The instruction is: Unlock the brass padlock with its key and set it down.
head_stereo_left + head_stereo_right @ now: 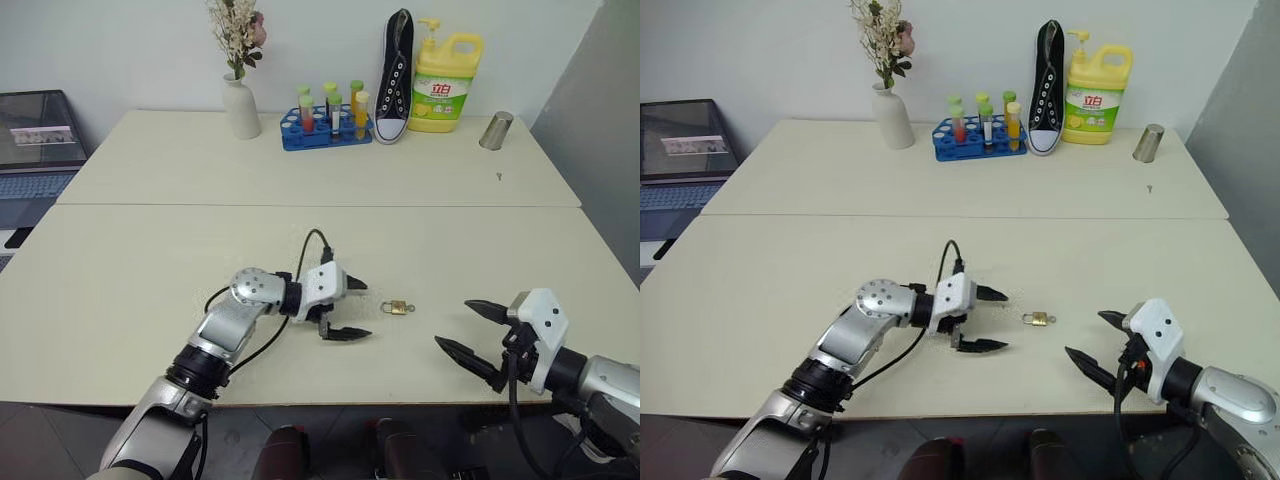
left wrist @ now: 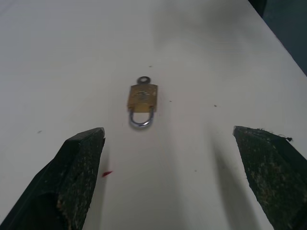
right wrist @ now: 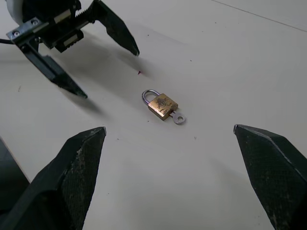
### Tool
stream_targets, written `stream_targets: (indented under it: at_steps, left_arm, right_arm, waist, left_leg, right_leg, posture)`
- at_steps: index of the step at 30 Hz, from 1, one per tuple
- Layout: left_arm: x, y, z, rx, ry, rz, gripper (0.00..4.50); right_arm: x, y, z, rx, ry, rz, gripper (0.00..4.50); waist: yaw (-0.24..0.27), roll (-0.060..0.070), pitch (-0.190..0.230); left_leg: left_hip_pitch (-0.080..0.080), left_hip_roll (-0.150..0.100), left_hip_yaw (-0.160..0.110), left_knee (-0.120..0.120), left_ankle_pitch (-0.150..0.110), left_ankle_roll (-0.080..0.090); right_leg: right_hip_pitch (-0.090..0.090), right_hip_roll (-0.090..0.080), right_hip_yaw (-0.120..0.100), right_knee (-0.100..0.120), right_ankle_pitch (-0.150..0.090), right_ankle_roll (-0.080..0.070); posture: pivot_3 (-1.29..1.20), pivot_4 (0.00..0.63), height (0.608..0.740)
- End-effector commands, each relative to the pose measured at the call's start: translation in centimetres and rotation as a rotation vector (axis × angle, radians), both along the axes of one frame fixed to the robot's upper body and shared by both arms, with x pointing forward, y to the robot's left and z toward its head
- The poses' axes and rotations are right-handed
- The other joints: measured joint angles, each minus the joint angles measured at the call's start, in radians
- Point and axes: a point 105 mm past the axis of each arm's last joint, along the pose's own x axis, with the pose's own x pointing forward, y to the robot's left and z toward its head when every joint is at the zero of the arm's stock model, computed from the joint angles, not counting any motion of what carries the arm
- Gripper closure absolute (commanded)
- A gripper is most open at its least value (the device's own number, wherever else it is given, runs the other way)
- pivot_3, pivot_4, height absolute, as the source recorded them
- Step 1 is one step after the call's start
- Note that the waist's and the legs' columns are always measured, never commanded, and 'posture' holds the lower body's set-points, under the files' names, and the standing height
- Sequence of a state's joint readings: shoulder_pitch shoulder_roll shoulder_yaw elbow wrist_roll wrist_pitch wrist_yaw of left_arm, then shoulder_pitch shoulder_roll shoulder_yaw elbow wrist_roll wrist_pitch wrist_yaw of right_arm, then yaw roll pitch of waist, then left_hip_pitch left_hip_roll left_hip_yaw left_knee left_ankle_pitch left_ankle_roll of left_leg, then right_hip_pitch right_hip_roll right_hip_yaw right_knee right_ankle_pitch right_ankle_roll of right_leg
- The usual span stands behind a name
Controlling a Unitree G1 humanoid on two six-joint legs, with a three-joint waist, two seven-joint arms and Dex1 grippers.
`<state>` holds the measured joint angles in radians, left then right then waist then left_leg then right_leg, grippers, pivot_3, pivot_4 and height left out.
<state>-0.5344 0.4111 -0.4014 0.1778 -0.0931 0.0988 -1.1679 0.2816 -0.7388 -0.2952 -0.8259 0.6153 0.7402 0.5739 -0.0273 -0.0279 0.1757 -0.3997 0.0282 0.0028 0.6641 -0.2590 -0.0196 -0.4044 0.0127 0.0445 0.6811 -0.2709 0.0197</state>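
A wide cream table point(image 1: 150, 300) is seen, with a white vase point(image 1: 241, 106), a blue tube rack point(image 1: 325, 128), a black sneaker point(image 1: 396, 75), a yellow detergent bottle point(image 1: 446, 70) and a metal cup point(image 1: 495, 130) lined along its far edge. The left claw point(image 1: 349, 309) is held spread wide and empty just beside the brass padlock point(image 1: 397, 307). The right claw point(image 1: 468, 331) is likewise spread wide, nothing gripped, near the lock's other side. The padlock lies flat between them, shackle closed, with the key point(image 3: 178, 119) seated in its base.

Shiny brass padlock point(image 2: 142, 96), matt table point(image 1: 150, 290)
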Motion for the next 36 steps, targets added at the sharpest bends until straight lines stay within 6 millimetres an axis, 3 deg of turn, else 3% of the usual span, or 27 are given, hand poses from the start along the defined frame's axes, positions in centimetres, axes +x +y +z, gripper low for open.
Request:
stream_targets:
  at_steps: [1, 12, 21, 24, 33, 36]
  left_arm:
    - [0.4, -1.2, 0.3, 0.002, -0.023, -0.016, 0.0]
    - [2.7, -5.0, -1.2, 0.048, 0.026, 0.045, 0.0]
    - [2.9, -5.4, -1.7, 0.086, 0.041, 0.039, 0.0]
    - [2.9, -5.3, -2.1, 0.112, 0.05, 0.046, 0.57]
    - [3.3, -5.1, -2.9, 0.168, 0.023, 0.064, 3.5]
    - [3.3, -4.9, -3.1, 0.178, 0.016, 0.06, 3.53]
  right_arm:
    - [-0.2, 0.4, 1.2, -0.008, -0.036, 0.004, 0.02]
    - [-1.1, 0.7, 1.1, -0.015, -0.015, -0.025, 0.02]
    - [-1.9, 1.1, 0.8, -0.038, 0.003, 0.0, 0.02]
    - [-2.0, 1.1, 0.9, -0.041, -0.001, 0.005, 0.0]
    - [-2.3, 1.4, 0.9, -0.041, -0.011, 0.021, 0.0]
    - [-2.4, 1.7, 1.3, -0.029, -0.03, 0.044, 0.0]
  waist:
    - [0.0, 0.0, 0.0]
    - [0.001, -0.001, 0.0]
    - [0.001, -0.001, -0.001]
    - [0.001, -0.001, -0.001]
    - [0.001, -0.001, -0.002]
    - [0.001, -0.002, -0.003]
  left_leg:
    - [0.0, 0.0, 0.0, 0.0, 0.0, 0.0]
    - [-0.001, -0.001, 0.0, 0.0, 0.0, 0.0]
    - [-0.001, -0.001, 0.0, 0.0, 0.0, 0.0]
    - [-0.001, -0.001, 0.0, 0.0, 0.0, 0.0]
    - [0.0, -0.001, 0.0, 0.001, 0.0, 0.0]
    - [0.0, -0.001, 0.0, 0.001, 0.0, 0.0]
  right_leg:
    - [0.0, 0.0, 0.0, 0.0, 0.0, 0.0]
    - [0.0, 0.0, 0.0, 0.0, 0.0, 0.001]
    - [0.0, 0.0, 0.0, 0.0, 0.0, 0.001]
    - [0.0, 0.0, 0.0, 0.0, 0.0, 0.001]
    - [0.001, 0.0, 0.0, 0.0, 0.001, 0.001]
    - [0.001, 0.0, 0.0, 0.0, 0.001, 0.001]
  posture:
    - [0.0, 0.15, 0.74]
    - [0.0, 0.15, 0.74]
    - [0.0, 0.15, 0.74]
    - [0.0, 0.15, 0.74]
    - [0.0, 0.15, 0.74]
    - [0.0, 0.15, 0.74]
